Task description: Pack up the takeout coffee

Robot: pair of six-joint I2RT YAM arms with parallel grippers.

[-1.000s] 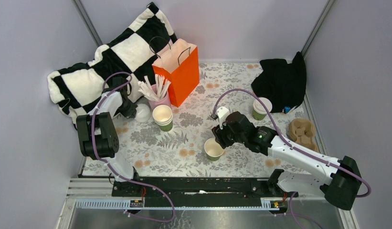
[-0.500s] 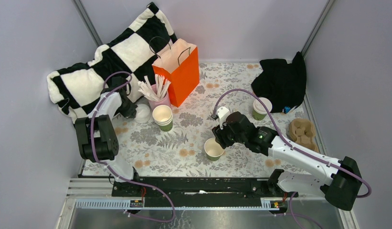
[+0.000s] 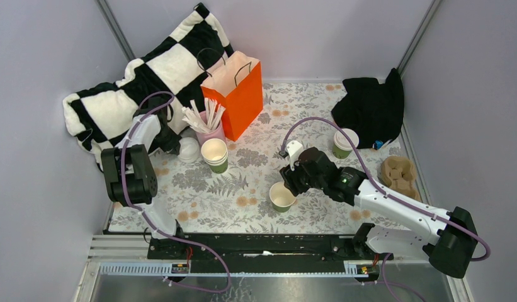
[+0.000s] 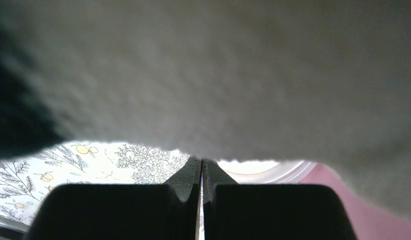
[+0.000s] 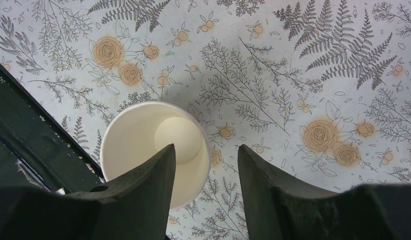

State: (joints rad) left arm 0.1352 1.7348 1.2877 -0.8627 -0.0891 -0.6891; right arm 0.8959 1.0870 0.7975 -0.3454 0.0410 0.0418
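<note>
step: looks like capping time. the open cup (image 5: 138,140) wants its lid (image 3: 188,150) before anything goes in the bag (image 3: 240,94).
open cup: upright on the table (image 3: 230,189), mid-width and towards the near edge, nothing inside.
lid: lying flat by the left edge, just beside the pillow (image 4: 218,75), well apart from the cup it belongs on.
lidded cup: already capped, standing near the right edge towards the far right corner.
right claw: right claw (image 5: 206,150) is about half open and straddles the open cup's rim, one finger over the mouth, one outside the wall. whether either finger actually touches the paper, i cannot tell.
left claw: left claw (image 4: 201,162) is closed tight, fingers meeting in a thin slit, tucked under the pillow with the lid just past the tips. nothing shows between the fingers.
how to do it well, left: it probably has to open first, then pinch the lid's rim from the side and lift clear of the pillow so nothing drags.
how to do it well, right: squeeze the cup wall gently; paper this thin should buckle under a hard pinch, and a tilted cup makes seating the lid harder.
watch: the stack (image 3: 215,155) stands between lid and open cup, so carry the lid high over it.
</note>
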